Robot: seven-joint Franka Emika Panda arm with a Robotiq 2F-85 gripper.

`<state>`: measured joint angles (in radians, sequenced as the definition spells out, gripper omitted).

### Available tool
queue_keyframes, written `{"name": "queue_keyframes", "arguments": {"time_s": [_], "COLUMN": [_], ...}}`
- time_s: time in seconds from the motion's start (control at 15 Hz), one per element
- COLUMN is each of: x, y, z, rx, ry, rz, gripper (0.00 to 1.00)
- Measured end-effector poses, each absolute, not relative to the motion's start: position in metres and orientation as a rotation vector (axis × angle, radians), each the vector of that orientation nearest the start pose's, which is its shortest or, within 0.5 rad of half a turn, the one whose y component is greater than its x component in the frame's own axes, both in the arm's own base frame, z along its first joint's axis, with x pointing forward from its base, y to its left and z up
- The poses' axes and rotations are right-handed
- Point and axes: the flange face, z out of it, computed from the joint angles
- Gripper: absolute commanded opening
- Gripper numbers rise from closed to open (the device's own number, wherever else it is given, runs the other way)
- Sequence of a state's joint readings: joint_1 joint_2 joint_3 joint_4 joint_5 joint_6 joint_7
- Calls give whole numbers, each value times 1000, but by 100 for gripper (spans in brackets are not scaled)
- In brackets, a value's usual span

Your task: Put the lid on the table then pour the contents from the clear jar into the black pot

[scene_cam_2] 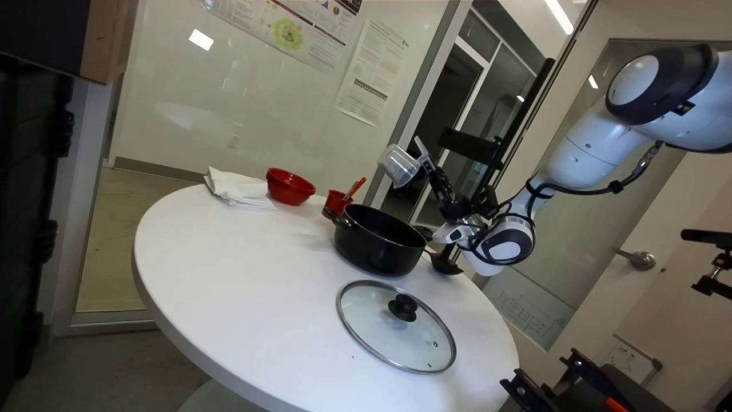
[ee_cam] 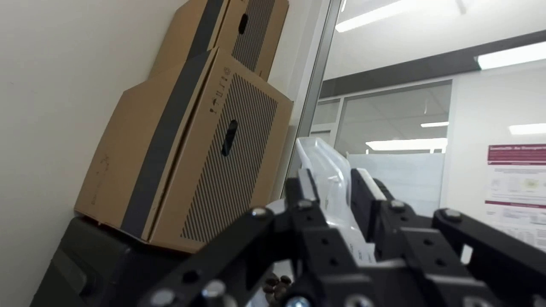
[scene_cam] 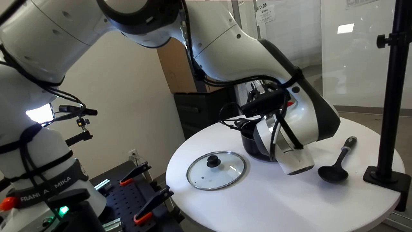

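Observation:
The clear jar (scene_cam_2: 398, 166) hangs tilted in the air above the far side of the black pot (scene_cam_2: 374, 243), with my gripper (scene_cam_2: 424, 159) shut on it. In the wrist view, a clear plastic part of the jar (ee_cam: 330, 183) runs between the fingers (ee_cam: 362, 200). Brown bean-like pieces (ee_cam: 277, 286) show behind the left linkage; whether they lie inside the jar I cannot tell. The glass lid (scene_cam: 216, 170) rests flat, knob up, on the white table (scene_cam: 257, 203), beside the pot. The pot's inside looks dark, its contents unseen.
A black ladle (scene_cam: 334, 172) lies near the black stand (scene_cam: 386, 112) at the table's edge. Red bowls (scene_cam_2: 290, 186), a red cup (scene_cam_2: 338, 201) with utensils and folded white cloths (scene_cam_2: 237, 189) are beyond the pot. Cardboard boxes (ee_cam: 222, 149) are stacked behind.

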<state>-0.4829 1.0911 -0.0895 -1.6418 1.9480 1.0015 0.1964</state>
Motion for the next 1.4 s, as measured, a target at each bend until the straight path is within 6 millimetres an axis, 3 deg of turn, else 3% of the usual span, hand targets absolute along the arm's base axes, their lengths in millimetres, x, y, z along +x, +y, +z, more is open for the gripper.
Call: {"name": "queue_keyframes", "arguments": {"time_s": [1.07, 1.4], "x": [581, 590], "y": [-202, -181], "z": [86, 121], "rx": [-530, -725], "ry": [778, 755], "rz": [585, 695], "gripper": [6, 6]}}
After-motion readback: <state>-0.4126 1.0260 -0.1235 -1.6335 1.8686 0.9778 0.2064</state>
